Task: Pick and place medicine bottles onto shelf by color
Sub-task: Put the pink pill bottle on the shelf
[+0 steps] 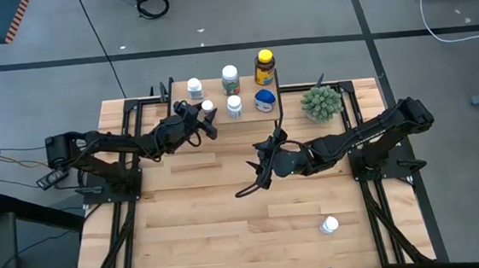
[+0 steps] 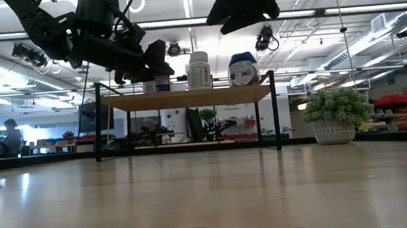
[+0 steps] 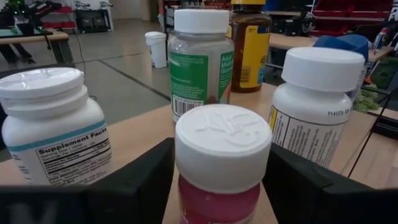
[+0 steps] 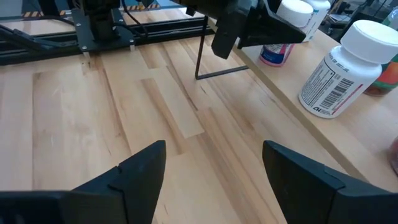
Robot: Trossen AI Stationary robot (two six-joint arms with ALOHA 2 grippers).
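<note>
Left gripper (image 1: pixel 209 112) closed on pink bottle (image 3: pixel 222 168) at the shelf (image 1: pixel 219 88); right gripper (image 1: pixel 263 158) empty, fingers spread wide over bare table (image 1: pixel 195 223).

Pink bottle sits between the left fingers (image 3: pixel 140 177), held just under its white cap, at the shelf's front edge. It looks like light, rigid plastic with a smooth label, so likely slippery; the grip below the cap rim seems the safest hold. Shelf neighbours stand close: supplement bottle (image 3: pixel 53 127) on one side, white bottle (image 3: pixel 317 106) on the other, green bottle (image 3: pixel 200 62) and amber bottle (image 3: pixel 250 43) behind, blue-lidded bottle (image 1: pixel 263 99) further along. Judged risk: on release, the opening fingers may nudge the nearest ones. One stray bottle (image 1: pixel 329 225) lies on the near table, well apart. Plant (image 1: pixel 321 103) stands beside the shelf end, near the right arm's path.
</note>
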